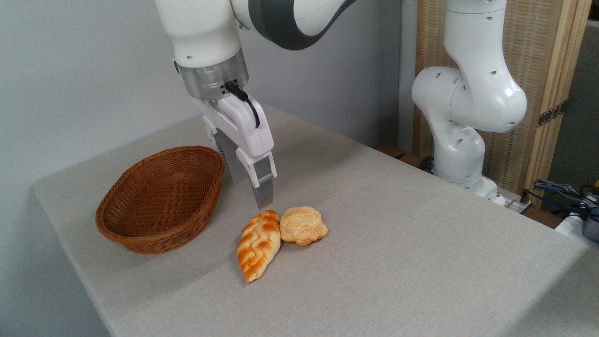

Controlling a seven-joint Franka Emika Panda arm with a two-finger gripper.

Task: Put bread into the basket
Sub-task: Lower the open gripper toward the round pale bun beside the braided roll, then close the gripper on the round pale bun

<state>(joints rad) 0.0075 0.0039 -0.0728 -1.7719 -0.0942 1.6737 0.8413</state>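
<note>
While it hangs above the table (421, 262), your gripper (255, 189) holds nothing and touches nothing; its jaws are fully open. Bread (303, 225): on cloth, touching braided loaf (259, 244). Basket (161, 196): left, empty.

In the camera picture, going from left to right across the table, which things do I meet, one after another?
basket → braided loaf → bread → robot base. The gripper hangs above the loaf's far end, so I leave it out of the order.
</note>
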